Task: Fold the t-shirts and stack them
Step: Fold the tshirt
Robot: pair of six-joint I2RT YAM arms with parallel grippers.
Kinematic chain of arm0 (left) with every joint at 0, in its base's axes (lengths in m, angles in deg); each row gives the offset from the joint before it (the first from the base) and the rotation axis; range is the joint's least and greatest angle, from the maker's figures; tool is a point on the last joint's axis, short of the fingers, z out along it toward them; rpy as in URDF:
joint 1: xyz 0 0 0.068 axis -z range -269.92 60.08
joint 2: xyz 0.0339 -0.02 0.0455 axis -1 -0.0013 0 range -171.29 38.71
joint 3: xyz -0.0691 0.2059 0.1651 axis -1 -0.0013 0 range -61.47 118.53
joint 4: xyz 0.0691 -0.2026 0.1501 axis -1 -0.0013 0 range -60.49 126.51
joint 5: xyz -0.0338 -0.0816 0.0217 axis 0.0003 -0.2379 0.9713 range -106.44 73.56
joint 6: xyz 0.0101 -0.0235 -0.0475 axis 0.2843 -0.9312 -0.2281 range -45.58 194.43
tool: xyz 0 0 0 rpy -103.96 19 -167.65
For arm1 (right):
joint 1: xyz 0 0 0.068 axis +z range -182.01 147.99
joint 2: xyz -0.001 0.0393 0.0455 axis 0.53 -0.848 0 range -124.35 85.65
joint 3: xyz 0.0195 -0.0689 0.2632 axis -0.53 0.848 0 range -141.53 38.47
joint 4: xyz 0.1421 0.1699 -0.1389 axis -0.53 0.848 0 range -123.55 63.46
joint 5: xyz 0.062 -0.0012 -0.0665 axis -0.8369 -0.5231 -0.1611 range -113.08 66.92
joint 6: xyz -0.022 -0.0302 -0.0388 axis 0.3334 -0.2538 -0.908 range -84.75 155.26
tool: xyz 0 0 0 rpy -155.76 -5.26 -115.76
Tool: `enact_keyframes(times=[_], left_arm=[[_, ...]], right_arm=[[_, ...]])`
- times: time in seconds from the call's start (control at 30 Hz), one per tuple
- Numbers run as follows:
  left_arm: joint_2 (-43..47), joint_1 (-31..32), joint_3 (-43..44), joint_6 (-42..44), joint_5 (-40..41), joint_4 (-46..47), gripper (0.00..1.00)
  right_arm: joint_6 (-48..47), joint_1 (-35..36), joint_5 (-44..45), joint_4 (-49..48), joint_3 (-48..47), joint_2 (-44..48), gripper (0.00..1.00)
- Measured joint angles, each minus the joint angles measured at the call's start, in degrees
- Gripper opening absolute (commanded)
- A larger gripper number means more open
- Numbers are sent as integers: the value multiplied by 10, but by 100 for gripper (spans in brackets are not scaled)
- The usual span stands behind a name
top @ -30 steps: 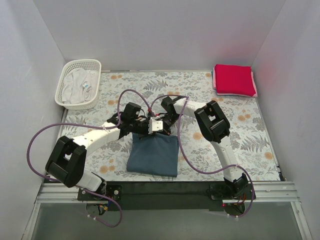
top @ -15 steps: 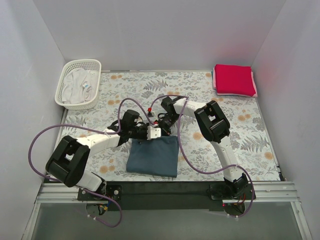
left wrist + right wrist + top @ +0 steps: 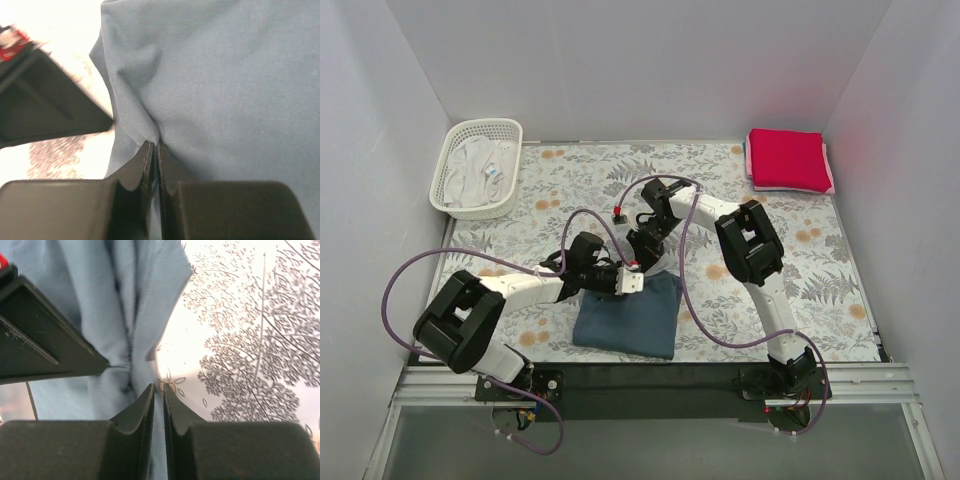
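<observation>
At the far left corner stands the white basket (image 3: 478, 168) with pale cloth in it, well apart from the work. The left gripper (image 3: 626, 284) lies low over the floral cloth (image 3: 820, 260) at the far edge of the blue t-shirt (image 3: 630, 320). In its wrist view the 2 fingers are pressed together on a small pucker of blue cloth, so it holds the shirt by a pinch.

The blue t-shirt lies as a folded, nearly square packet near the front edge, between the 2 arm bases. Its bulk stretches from both grippers toward the robot.

Just beyond the left gripper, the right gripper (image 3: 642, 262) points down at the same far edge, near the edge's middle. Its fingers stand at a narrow slit with a strip of blue hem running into it — whether they pinch that hem or merely straddle it, I cannot tell.

At the far right corner the red t-shirt (image 3: 787, 158) sits folded on the pink t-shirt (image 3: 831, 182), of which only a rim shows.

The fold looks finished, so stacking likely comes next. That turns on 1 relation: the pile lies far and to the right of the blue packet, well apart — on the right arm's side, though the left gripper has the sure hold.
</observation>
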Motion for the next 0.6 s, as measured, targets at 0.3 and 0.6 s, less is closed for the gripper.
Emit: enact_keyframes(times=[0.3, 0.6], left_arm=[[48, 46, -23, 1, -5, -29, 0], [69, 50, 7, 0, 5, -28, 0]], right_arm=[[-13, -6, -26, 5, 20, 2, 17], [-19, 4, -63, 4, 25, -9, 16]])
